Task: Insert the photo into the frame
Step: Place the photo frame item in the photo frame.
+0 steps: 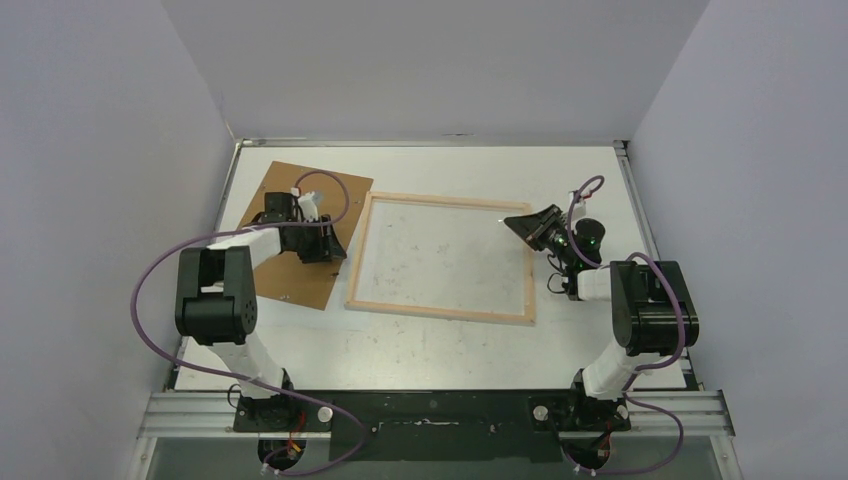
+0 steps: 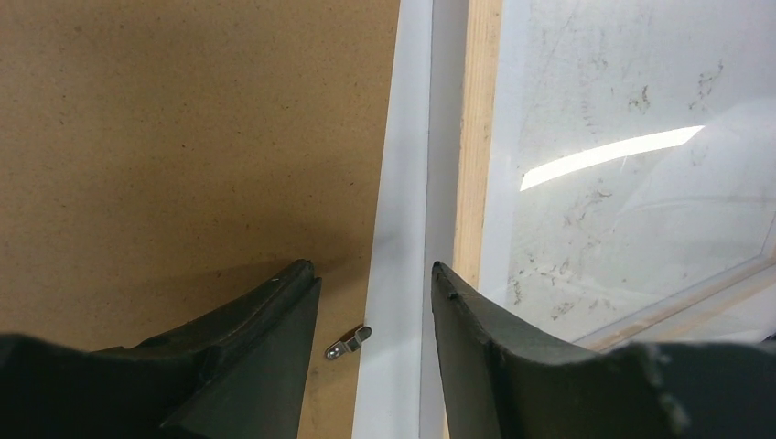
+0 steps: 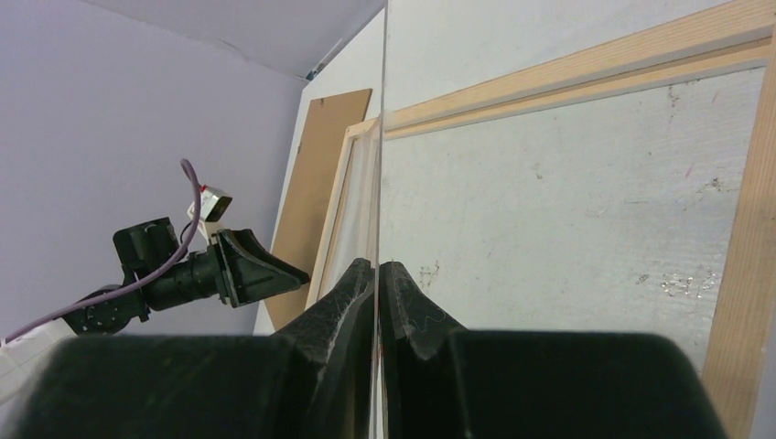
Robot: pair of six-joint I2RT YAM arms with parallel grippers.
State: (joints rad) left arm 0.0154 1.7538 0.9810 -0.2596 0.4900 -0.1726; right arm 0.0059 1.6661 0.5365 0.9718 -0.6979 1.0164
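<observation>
The frame [image 1: 440, 312] of pale wood lies flat at mid-table, its left bar [image 2: 476, 137] showing in the left wrist view. No photo shows in any view. My right gripper [image 1: 510, 218] is at the frame's far right corner. It [image 3: 376, 265] is shut on the edge of a thin clear pane [image 3: 382, 137], seen edge-on and held tilted over the frame [image 3: 567, 78]. That pane [image 2: 641, 183] reflects a light streak. My left gripper [image 1: 325, 245] hangs open [image 2: 373, 267] over the bare strip between the brown backing board [image 2: 183, 137] and the frame, holding nothing.
The brown fibreboard backing board [image 1: 310, 280] lies left of the frame, partly under the left arm. A small metal clip [image 2: 349, 344] sits at its right edge. Grey walls close in the table [image 1: 420, 350] on three sides.
</observation>
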